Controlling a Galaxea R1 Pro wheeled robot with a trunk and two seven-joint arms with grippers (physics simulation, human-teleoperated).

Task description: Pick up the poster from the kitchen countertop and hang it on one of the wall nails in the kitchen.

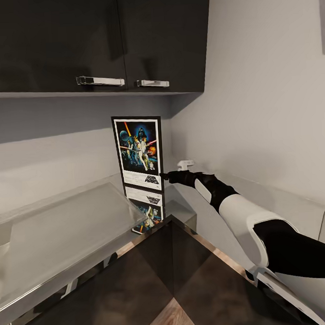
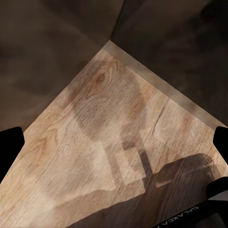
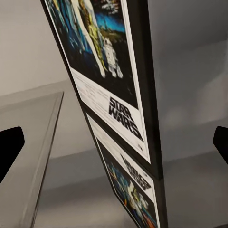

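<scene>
Right pincer (image 1: 164, 175) reaches the lower right edge of the upright, black-framed Star Wars poster (image 1: 138, 153), fingers spread wide, nothing held. Poster stands on the glossy silver-grey bench (image 1: 65, 224). Step: approach. Next: close squarely on the frame.

We see poster (image 1: 138, 154) upright on countertop (image 1: 65, 224) in corner, under cabinets (image 1: 99, 42); right gripper (image 1: 164, 176) beside its lower right edge.

Floor: pale wood-grain boards (image 2: 99, 137), crossed by soft grey shadows.
Cabinets: dark brown fronts (image 2: 57, 42) meeting at a corner above the floor.
Left gripper (image 2: 114, 142): black fingertips (image 2: 9, 147) at both edges, spread wide, holding nothing.
</scene>
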